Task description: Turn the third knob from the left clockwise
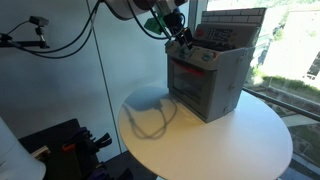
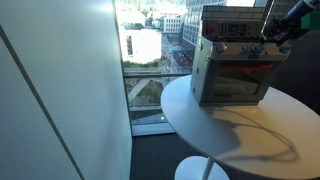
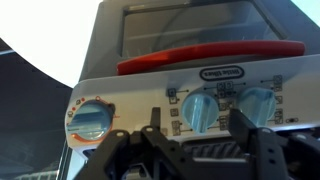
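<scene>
A grey toy oven [image 1: 205,80] stands on a round white table [image 1: 255,145]; it shows in both exterior views [image 2: 235,70]. In the wrist view its control panel has an orange-rimmed dial [image 3: 90,118] at the left, a blue knob [image 3: 198,100] in the middle and another blue knob [image 3: 258,103] at the right, the third from the left. A red handle [image 3: 210,56] runs above them in this view. My gripper [image 3: 194,111] is open, its fingers on either side of the middle knob, close in front of the panel. It hangs at the oven's top edge [image 1: 180,38] [image 2: 275,35].
The table's edge [image 2: 190,130] lies close to a window with a city view [image 2: 150,45]. A white wall panel [image 1: 60,70] stands behind the table. Dark equipment [image 1: 70,145] sits low beside the table. Cables [image 1: 60,40] hang from the arm.
</scene>
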